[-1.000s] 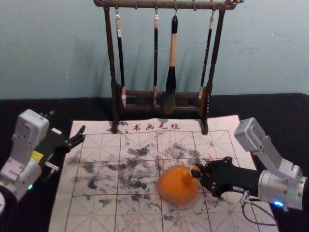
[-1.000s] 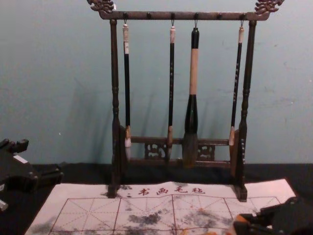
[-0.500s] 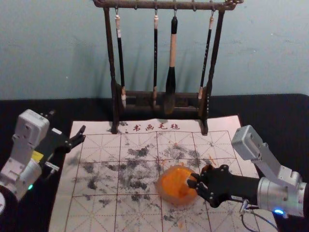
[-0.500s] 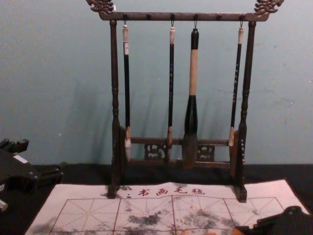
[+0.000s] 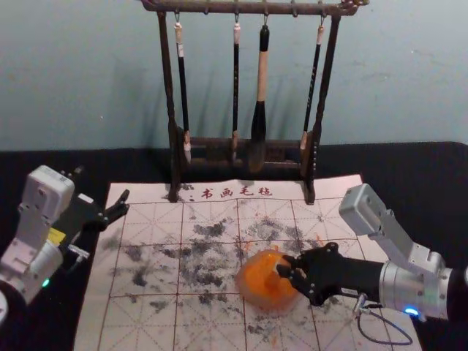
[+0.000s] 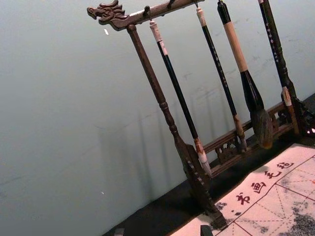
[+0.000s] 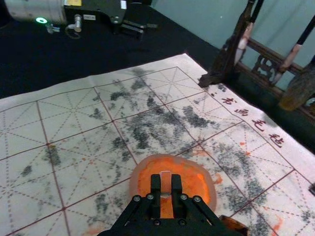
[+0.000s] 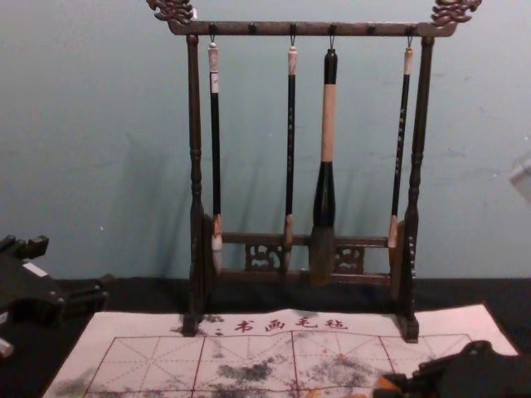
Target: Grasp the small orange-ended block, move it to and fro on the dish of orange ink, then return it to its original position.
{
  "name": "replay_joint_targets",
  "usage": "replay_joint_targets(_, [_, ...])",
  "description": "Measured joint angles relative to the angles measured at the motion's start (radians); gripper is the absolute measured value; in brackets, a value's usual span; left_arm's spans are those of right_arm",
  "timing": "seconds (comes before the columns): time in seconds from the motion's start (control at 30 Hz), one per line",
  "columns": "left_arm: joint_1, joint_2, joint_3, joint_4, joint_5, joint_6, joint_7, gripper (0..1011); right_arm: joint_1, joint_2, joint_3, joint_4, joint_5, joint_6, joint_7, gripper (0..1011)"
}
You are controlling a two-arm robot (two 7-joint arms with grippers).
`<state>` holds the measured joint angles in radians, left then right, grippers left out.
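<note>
On the front part of the table, we see the right end effector, which reaches in from the right side to the dish of orange ink. Its fingers are closed on the small block, which is pinched between the two tips. In the right wrist view, we find this block over the orange ink, inside the outline of the dish; if its lower end touches the ink, we cannot tell. The dish is translucent and lies on the calligraphy mat, whose red grid carries many grey-black stains and some orange spots.

At the left side of the mat, the left end effector is parked, its fingers wide apart and with nothing between them.

Behind the work, the dark wooden brush rack stands upright, with its feet on the far edge of the mat, near the red Chinese characters. From its top bar we see four brushes hanging, and among them the big brush is much thicker than the other three.
</note>
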<state>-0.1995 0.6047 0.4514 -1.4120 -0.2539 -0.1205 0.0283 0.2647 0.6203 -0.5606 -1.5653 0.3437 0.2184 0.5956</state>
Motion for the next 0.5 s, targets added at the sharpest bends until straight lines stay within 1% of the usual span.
replay_joint_targets(0.23, [0.000,0.000,0.000,0.000,0.000,0.000,0.000,1001,0.017,-0.012,0.006,0.021,-0.008,0.009,-0.013,86])
replay_joint_targets(0.5, [0.000,0.000,0.000,0.000,0.000,0.000,0.000,1001,0.027,-0.017,0.013,0.034,-0.014,0.023,-0.020,86])
